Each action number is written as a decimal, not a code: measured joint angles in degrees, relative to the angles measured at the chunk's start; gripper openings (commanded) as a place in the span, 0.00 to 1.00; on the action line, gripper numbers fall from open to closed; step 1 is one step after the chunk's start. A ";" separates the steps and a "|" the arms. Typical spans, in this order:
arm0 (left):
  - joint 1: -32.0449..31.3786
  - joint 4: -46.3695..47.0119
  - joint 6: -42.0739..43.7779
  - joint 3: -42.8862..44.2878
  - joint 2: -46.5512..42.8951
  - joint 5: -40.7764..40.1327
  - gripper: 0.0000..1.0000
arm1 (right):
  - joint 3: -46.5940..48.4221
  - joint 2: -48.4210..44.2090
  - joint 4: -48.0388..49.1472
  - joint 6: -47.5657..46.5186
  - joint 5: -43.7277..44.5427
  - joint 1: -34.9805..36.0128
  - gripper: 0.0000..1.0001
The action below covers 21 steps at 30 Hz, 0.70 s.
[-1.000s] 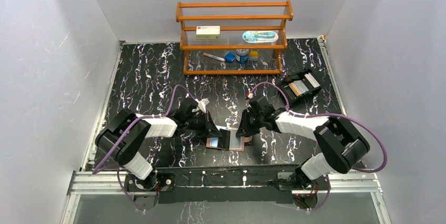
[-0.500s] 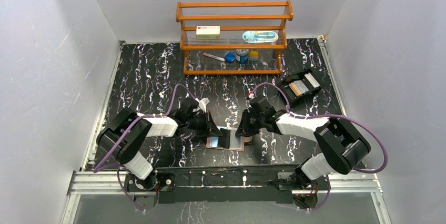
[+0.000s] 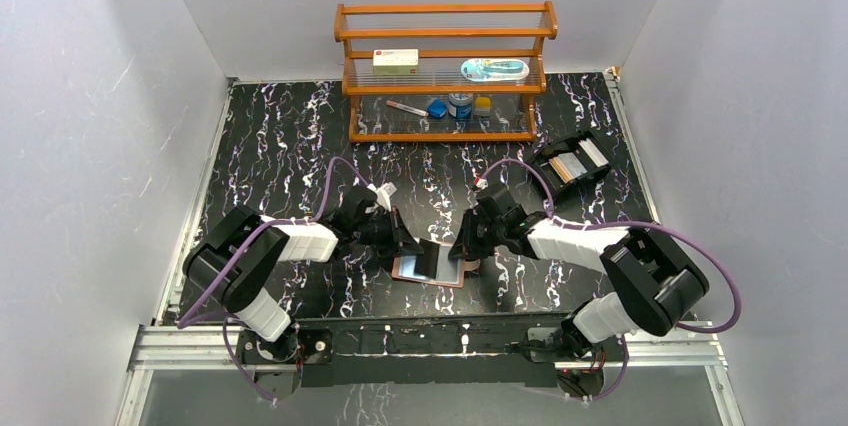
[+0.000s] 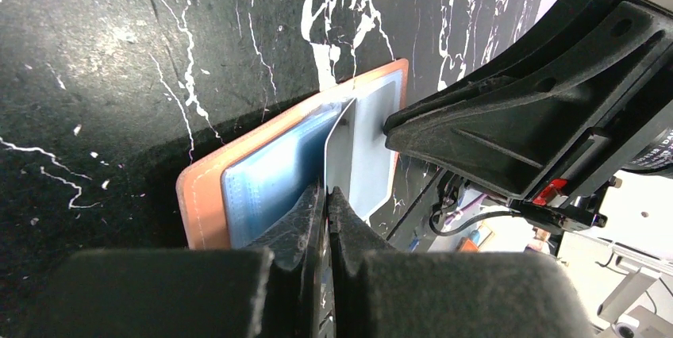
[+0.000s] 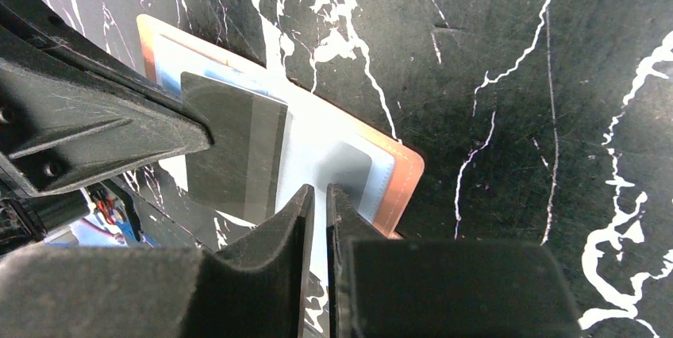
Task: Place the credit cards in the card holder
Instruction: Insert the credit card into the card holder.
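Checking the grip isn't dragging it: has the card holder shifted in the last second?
No; the card holder sits at the same spot below the wooden rack.

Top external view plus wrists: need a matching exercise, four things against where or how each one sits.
Things
1. card holder
2. black tray
3. white box
4. left pincer

Place or state
A. on the middle shelf of the wooden rack
B. shut on a thin flap that stands up from the holder
C. lying open on the table, between the two arms
D. toward the far right of the table, apart from the rack

Pairs: 1-C, 2-D, 3-A, 4-B
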 measured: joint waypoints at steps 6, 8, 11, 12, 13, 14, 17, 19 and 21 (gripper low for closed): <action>-0.35 1.66 -0.79 -1.01 0.15 -0.15 0.00 | -0.33 -0.22 0.26 1.09 0.37 0.00 0.19; -0.59 2.25 -1.05 -1.36 0.15 -0.48 0.00 | -0.39 -0.22 0.37 1.46 0.39 0.00 0.19; -1.18 2.64 -1.09 -1.42 0.20 -1.14 0.00 | -0.66 -0.24 0.90 2.19 0.50 0.00 0.19; -1.51 2.78 -1.07 -1.44 0.24 -1.44 0.00 | -0.70 -0.24 0.96 2.36 0.55 0.00 0.19; -1.79 2.91 -1.05 -1.44 0.31 -1.75 0.00 | -0.79 -0.24 1.09 2.54 0.57 0.00 0.19; -1.97 3.06 -1.03 -1.42 0.44 -1.97 0.00 | -0.90 -0.26 1.29 2.67 0.57 0.00 0.19; -2.29 3.91 -1.01 -1.42 1.18 -2.19 0.00 | -1.33 -0.55 1.81 3.34 0.76 0.00 0.19; -2.40 4.13 -0.98 -1.42 1.22 -2.27 0.00 | -1.42 -0.63 1.95 3.65 0.85 0.00 0.20; -2.54 4.26 -0.98 -1.42 1.22 -2.43 0.00 | -1.42 -0.66 1.95 3.78 1.01 0.00 0.21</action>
